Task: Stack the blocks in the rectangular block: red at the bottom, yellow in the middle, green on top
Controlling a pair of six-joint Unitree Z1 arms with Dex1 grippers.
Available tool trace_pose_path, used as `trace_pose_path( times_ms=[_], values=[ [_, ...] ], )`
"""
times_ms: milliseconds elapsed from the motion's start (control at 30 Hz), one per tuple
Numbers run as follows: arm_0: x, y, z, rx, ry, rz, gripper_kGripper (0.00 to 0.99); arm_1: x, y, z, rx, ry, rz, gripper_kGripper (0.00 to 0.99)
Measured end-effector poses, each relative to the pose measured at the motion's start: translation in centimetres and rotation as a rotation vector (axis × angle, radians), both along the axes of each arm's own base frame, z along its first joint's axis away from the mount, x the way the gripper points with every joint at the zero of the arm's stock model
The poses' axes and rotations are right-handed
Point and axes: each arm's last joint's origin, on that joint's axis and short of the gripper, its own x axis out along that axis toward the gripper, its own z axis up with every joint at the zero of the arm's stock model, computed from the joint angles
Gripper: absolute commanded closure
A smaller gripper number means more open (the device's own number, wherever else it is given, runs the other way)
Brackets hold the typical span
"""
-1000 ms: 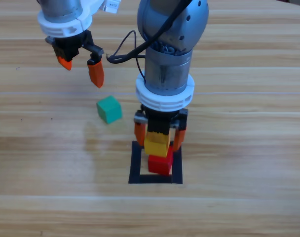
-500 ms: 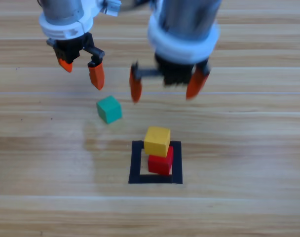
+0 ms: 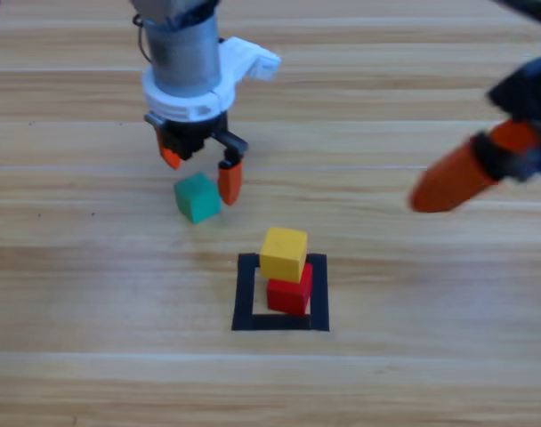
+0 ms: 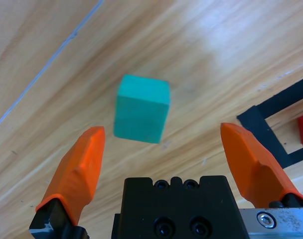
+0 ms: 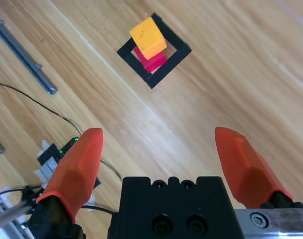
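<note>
The green cube lies on the surface at about 10 o'clock from the tape rectangle, near it but outside it, with one corner turned toward the arm. The left gripper hangs just above and slightly to 12 o'clock of the cube, its jaws spread wider than the cube; in the left wrist view the green cube sits ahead of the left gripper, a little left of the midline between the jaws and turned somewhat askew to them. Inside the rectangle the yellow cube rests on the red one, slightly offset and twisted. The right gripper is held high at the 3 o'clock edge, spread and empty, well apart from the stack. The left arm is plainly the nearer one to the green cube. The coming move is judged to call for a short descent with a small shift toward the cube, perhaps with a wrist turn so the jaws meet flat faces
</note>
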Motion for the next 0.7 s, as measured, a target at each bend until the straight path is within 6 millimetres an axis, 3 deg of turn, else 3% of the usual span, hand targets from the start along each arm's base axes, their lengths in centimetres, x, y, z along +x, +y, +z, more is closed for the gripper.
trace_pose_path(
  times_ms=[100, 233, 500, 633, 700],
  values=[
    [-0.4, -0.7, -0.2, 0.004, 0.001, -0.011, 0.019, -1.5, -2.1, 0.0, 0.054, -0.092, 0.031, 0.0],
    [-0.3, -1.0, -1.1, 0.025, 0.004, -0.007, 0.019, -3.7, -4.8, -2.0, 0.074, -0.174, 0.078, 0.0],
    [0.6, -1.5, -4.0, 0.065, 0.013, 0.013, 0.044, -4.1, -5.0, -1.3, 0.121, -0.188, 0.11, 0.0],
    [0.7, -1.5, -4.4, 0.071, 0.017, 0.014, 0.045, -4.2, -4.9, -1.3, 0.13, -0.184, 0.122, 0.0],
    [0.7, -1.5, -4.4, 0.071, 0.017, 0.014, 0.103, -4.2, -4.9, -1.3, 0.138, -0.179, 0.133, 0.001]
  ],
)
